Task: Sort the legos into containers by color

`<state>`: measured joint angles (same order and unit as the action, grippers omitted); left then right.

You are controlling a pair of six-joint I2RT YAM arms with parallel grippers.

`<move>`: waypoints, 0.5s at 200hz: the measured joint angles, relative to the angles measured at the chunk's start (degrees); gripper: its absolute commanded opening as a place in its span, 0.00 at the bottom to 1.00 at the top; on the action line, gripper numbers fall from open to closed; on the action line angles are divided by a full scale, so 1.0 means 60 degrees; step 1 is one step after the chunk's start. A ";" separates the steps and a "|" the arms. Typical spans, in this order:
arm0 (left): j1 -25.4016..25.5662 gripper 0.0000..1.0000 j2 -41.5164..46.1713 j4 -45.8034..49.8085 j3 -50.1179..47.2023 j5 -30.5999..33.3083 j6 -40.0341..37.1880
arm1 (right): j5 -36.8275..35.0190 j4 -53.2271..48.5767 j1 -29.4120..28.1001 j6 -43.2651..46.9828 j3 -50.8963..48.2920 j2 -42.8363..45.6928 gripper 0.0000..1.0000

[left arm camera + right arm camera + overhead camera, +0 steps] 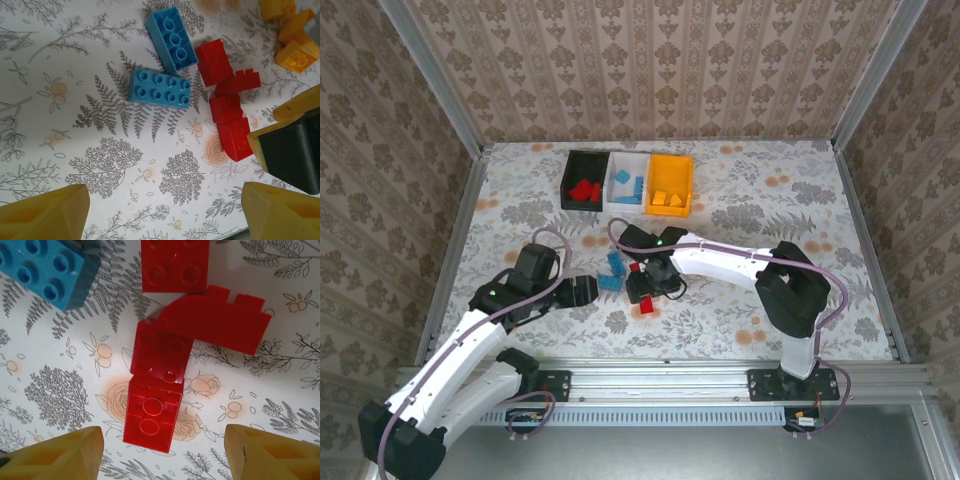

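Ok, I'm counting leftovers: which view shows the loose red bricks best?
Left wrist: all four loose red bricks sit inside the frame. The right wrist view is closer but crops the top one. From above, the right gripper covers most of them.

No writing, label, brand, number or sign can be read anywhere (the studs on the bricks (160,90) are too blurred to tell whether anything is stamped on them). The wallpaper (650,70) and the table (740,330) bear only floral print.
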<state>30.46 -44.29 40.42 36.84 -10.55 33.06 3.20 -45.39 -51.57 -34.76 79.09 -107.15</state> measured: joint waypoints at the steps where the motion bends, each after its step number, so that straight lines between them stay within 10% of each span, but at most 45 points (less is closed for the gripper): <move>1: 0.0000 0.82 0.0022 0.0007 -0.0004 0.0018 0.0000 | -0.0007 0.0007 0.0000 0.0004 0.0000 -0.0004 0.65; 100: -0.0051 0.82 0.0233 0.0149 0.0000 0.0302 -0.0004 | -0.0076 0.0499 -0.0262 -0.0342 -0.0087 -0.0790 0.59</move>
<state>30.15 -42.89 41.32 36.84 -8.73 33.04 2.74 -42.39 -53.15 -36.82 78.56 -111.90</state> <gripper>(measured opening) 0.821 0.602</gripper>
